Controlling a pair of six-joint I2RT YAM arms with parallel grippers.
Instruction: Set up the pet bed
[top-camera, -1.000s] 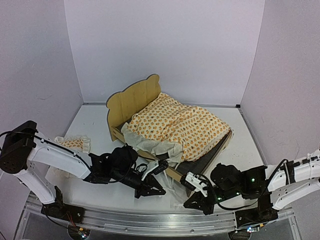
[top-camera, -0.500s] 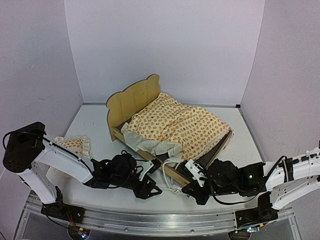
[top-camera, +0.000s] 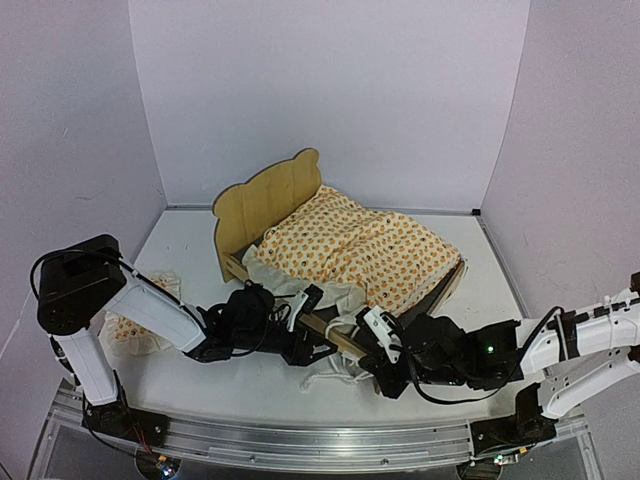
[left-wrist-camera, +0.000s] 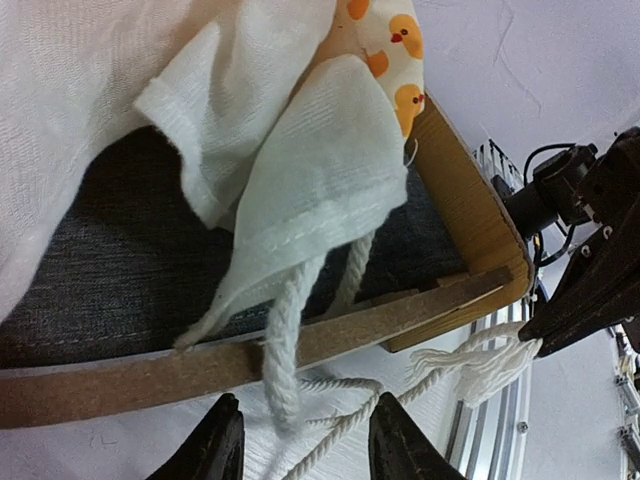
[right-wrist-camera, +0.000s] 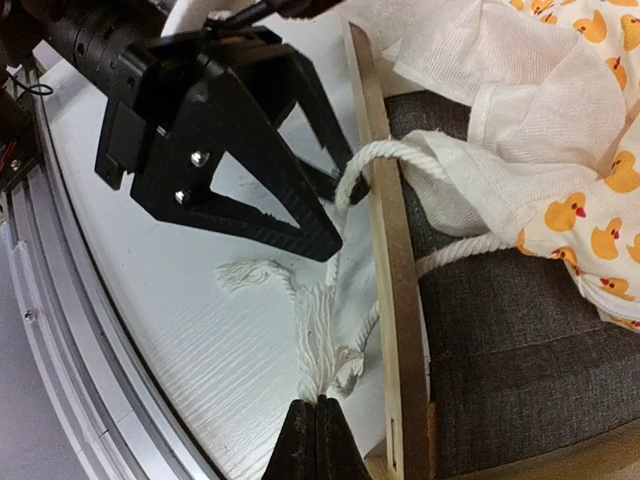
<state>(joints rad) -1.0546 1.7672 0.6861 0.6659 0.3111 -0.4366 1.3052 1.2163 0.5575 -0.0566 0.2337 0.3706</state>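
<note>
The pet bed (top-camera: 268, 200) is a plywood frame with a wavy headboard and a dark grey base (left-wrist-camera: 90, 290). The duck-print cover (top-camera: 360, 250) lies on it. A white rope tie (left-wrist-camera: 283, 345) hangs from the cover's corner over the near side rail (right-wrist-camera: 393, 290). My left gripper (left-wrist-camera: 305, 452) is open at that rail, with the tie loose between its fingers. My right gripper (right-wrist-camera: 318, 435) is shut on the tie's frayed end (right-wrist-camera: 322, 340), above the table beside the rail. In the top view both grippers (top-camera: 318, 352) (top-camera: 378, 375) sit close together at the bed's near side.
A small ruffled pillow (top-camera: 135, 328) lies at the left, partly hidden by my left arm. The metal rail (top-camera: 300, 445) runs along the table's near edge. Pale walls (top-camera: 80, 150) close in the back and both sides.
My left gripper opened, let go of the tie and moved up to the bed's side rail. My right gripper, still shut on the tie's end, moved in toward the bed.
</note>
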